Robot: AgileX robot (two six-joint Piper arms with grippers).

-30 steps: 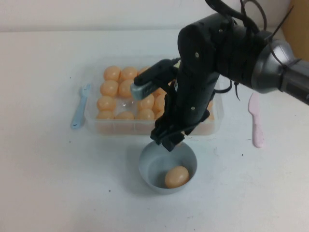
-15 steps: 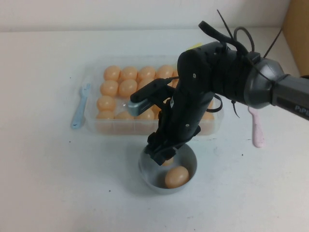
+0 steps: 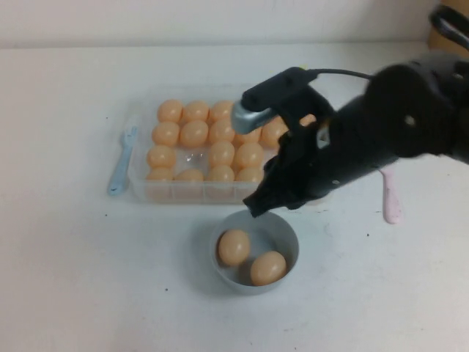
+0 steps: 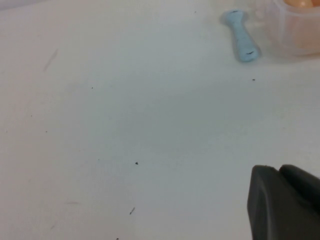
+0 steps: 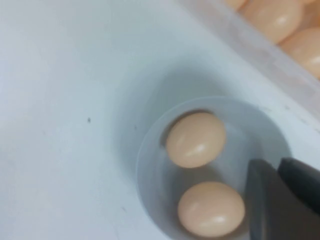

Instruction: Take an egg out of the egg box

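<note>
The clear egg box [image 3: 139, 183] sits mid-table with several peach-orange eggs [image 3: 194, 133] in its cells. It also shows in the right wrist view [image 5: 260, 50] and in the left wrist view [image 4: 295, 30]. Two eggs lie in the blue-grey bowl [image 3: 220, 268] in front of it: one [image 3: 234, 247] on the left, one [image 3: 268, 268] on the right. They show in the right wrist view too [image 5: 195, 139] [image 5: 211, 208]. My right gripper [image 3: 256, 209] [image 5: 280, 162] hovers above the bowl's far rim, fingers together and empty. My left gripper [image 4: 280, 170] is shut over bare table, out of the high view.
A blue fork [image 3: 121, 161] [image 4: 241, 35] lies left of the egg box. A pink knife [image 3: 390, 192] lies to its right, partly under my right arm. A brown box [image 3: 447, 29] stands at the far right corner.
A second egg now lies in the bowl. My right gripper has risen out of the bowl and the arm has swung right and up, uncovering more of the egg box.
</note>
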